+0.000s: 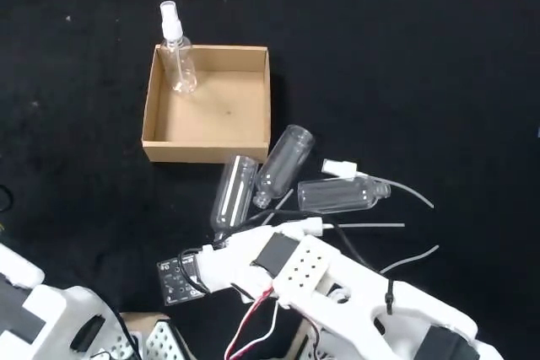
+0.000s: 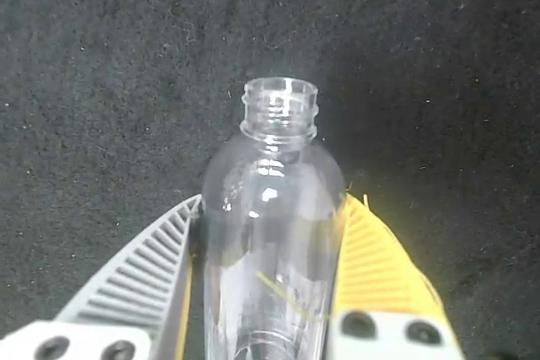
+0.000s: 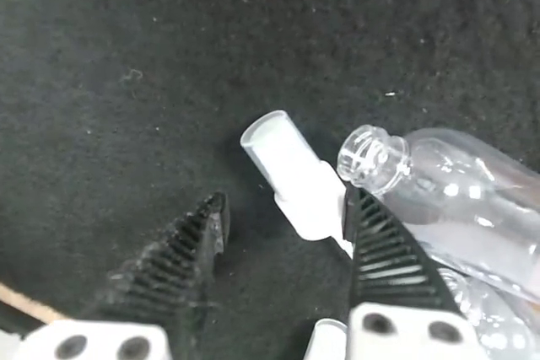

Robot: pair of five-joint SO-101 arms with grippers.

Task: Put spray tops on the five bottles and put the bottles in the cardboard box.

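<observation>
While the left pincer (image 2: pixel 272 208) is clenched on a bare bottle (image 2: pixel 274 149), its pale and yellow fingers pressing the clear body from either side, the bottle's threaded neck is open and points out over the black bench (image 1: pixel 439 82). In the high view the left arm (image 1: pixel 51 318) sits at the near left corner.

Farther right and toward the back is the cardboard box (image 1: pixel 207 151), open at the top. A capped bottle (image 1: pixel 180 63) stands in its far left corner with a white spray top fitted.

Just off the box's near right corner, three uncapped bottles lie on the bench. The first lying bottle (image 1: pixel 234 194) has its neck toward the right arm (image 1: pixel 337 284). The middle bottle (image 1: pixel 284 164) lies just beside it, and the right-hand bottle (image 1: pixel 342 195) lies crosswise. A loose spray top (image 1: pixel 339 168) rests just beside that last bottle, and thin dip tubes (image 1: pixel 371 225) trail across the cloth near it.

The right pincer (image 3: pixel 285 200) is released, its black fingers spread to either side of a white spray cap (image 3: pixel 287 166). That cap lies on the bench close to one finger, just beside the mouth of an open-necked bottle (image 3: pixel 447 200).
</observation>
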